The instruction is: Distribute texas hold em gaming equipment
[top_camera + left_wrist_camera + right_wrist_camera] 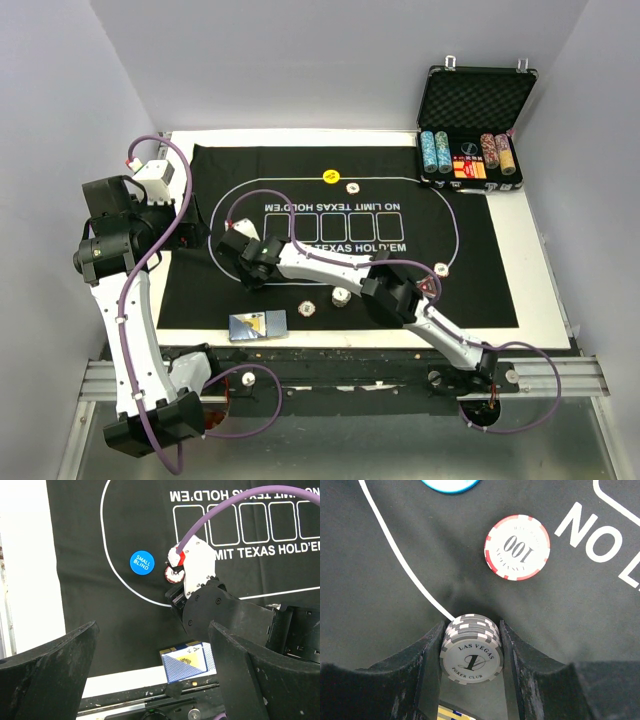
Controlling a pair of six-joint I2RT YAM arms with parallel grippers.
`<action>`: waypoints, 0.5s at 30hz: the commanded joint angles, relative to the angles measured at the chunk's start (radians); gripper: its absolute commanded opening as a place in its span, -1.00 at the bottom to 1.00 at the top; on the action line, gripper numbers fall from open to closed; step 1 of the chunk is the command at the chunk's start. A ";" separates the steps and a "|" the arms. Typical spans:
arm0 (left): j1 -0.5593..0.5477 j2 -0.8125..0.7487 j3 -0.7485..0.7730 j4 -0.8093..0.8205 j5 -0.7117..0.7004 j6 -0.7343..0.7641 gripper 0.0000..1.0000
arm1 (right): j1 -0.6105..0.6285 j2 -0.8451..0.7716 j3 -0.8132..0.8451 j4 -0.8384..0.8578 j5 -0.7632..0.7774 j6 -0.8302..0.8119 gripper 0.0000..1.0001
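Black felt mat (370, 605) on the bench (535, 260) lies under my right end effector (471, 630), clenched on a grey chip stack (471, 655) at lower centre; the red 100 chip (517, 547) sits apart, up-right.

The mat (190, 290) is black felt, matt and faintly fuzzy, with soft creases beside its white line; the lettering on it is flat white print. The stack of grey-and-white chips (471, 652) looks like smooth moulded plastic with a satin face, as does the red-and-white 100 chip (517, 547). The blue Small Blind button (141, 562) is smooth plastic. The left gripper (152, 677) has fingers (50, 675) of matt black plastic, scuffed grey. The case (477, 95) has bright metal edges and a lid lined with black egg-crate foam. The purple cable (220, 510) has a smooth sheath.
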State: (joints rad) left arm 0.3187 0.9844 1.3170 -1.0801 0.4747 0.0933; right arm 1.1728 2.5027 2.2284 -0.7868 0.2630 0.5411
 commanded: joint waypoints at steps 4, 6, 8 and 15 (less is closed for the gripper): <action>0.010 -0.004 0.016 0.000 0.012 -0.001 0.98 | 0.007 0.074 0.082 0.021 -0.010 -0.013 -0.13; 0.010 -0.004 0.016 0.000 0.015 -0.003 0.98 | 0.008 0.084 0.094 0.024 0.002 -0.015 -0.06; 0.008 -0.004 0.016 -0.001 0.018 -0.004 0.98 | 0.008 0.090 0.096 0.040 0.010 -0.015 0.00; 0.008 -0.006 0.013 -0.001 0.018 0.000 0.98 | 0.007 0.081 0.090 0.043 0.005 -0.015 0.55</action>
State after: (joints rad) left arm 0.3206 0.9848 1.3170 -1.0801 0.4755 0.0929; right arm 1.1728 2.5526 2.3013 -0.7540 0.2634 0.5339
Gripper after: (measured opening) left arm 0.989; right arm 0.716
